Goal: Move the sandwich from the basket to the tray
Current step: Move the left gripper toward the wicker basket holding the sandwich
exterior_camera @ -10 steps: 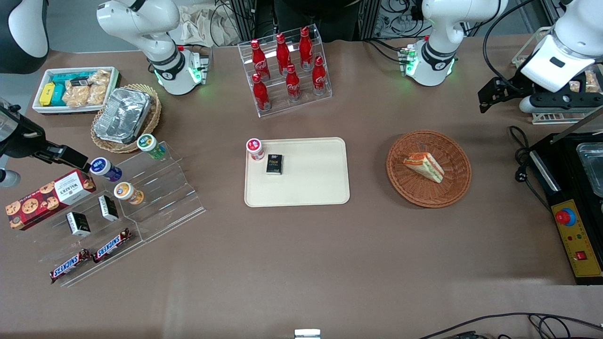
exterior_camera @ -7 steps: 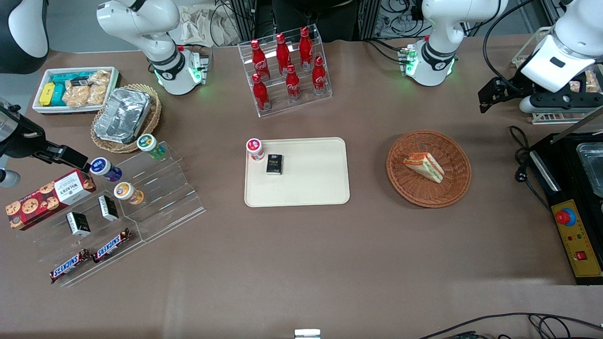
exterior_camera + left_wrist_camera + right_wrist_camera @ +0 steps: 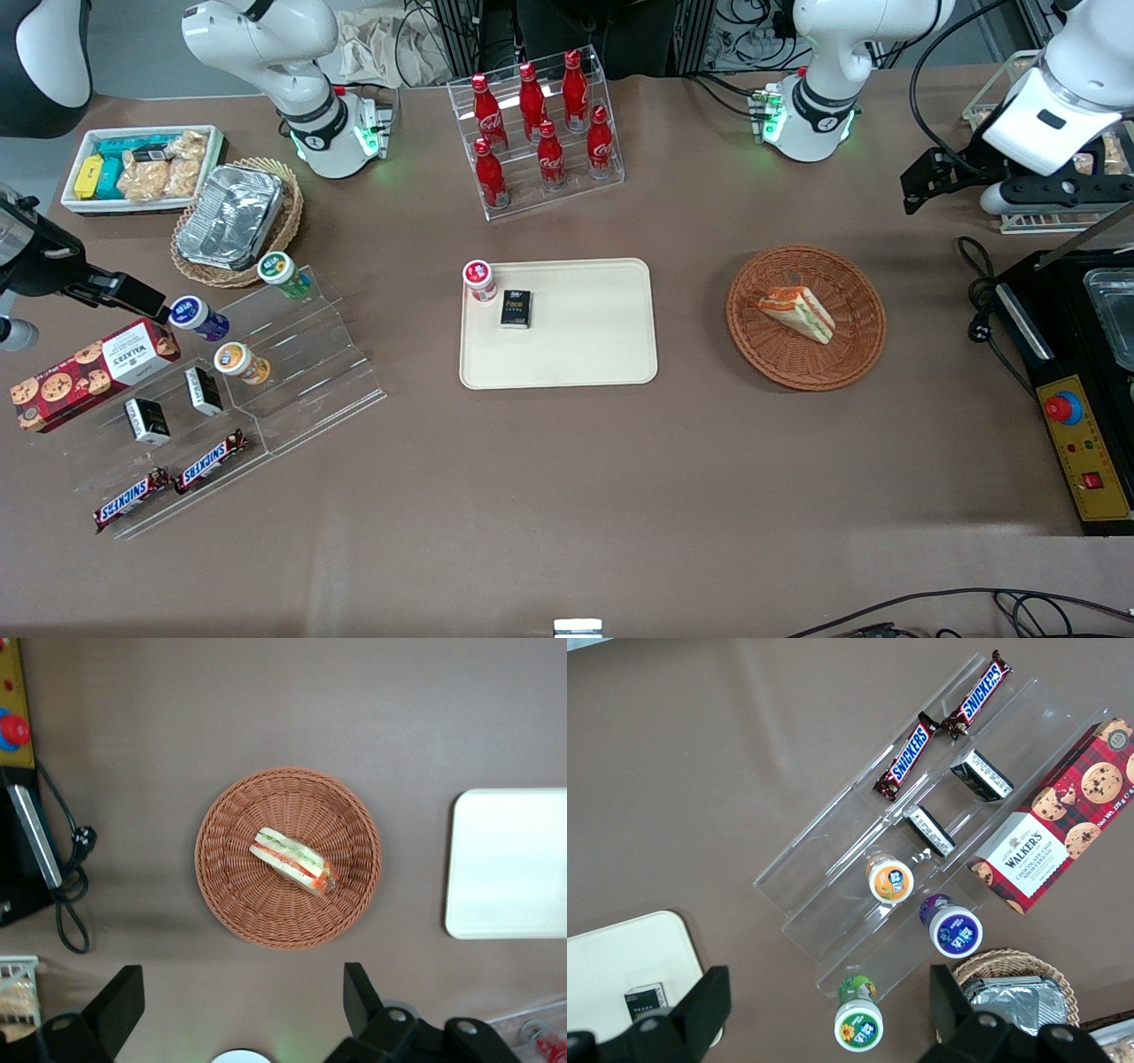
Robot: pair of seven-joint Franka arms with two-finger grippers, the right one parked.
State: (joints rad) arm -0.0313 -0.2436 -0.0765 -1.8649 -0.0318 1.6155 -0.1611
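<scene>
One sandwich (image 3: 796, 313) is lying in the round reddish-brown basket (image 3: 861, 346), which is sitting on the brown bench (image 3: 567, 478) directly below the gripper (image 3: 239, 1001). The gripper is hanging high above the bench toward the working arm's end, its two dark fingers (image 3: 120, 997) spread wide and holding nothing; the wrist view is looking straight down past them onto the basket. The sandwich is resting on its side, its orange-red and green layers showing. Farther from the gripper, toward the parked arm's end, the cream tray (image 3: 585, 354) is lying flat, well apart from the basket, carrying a small black box (image 3: 516, 309) and a red-capped jar (image 3: 479, 279). Farther still, a clear rack of red bottles (image 3: 540, 128) is standing near the arm bases.
</scene>
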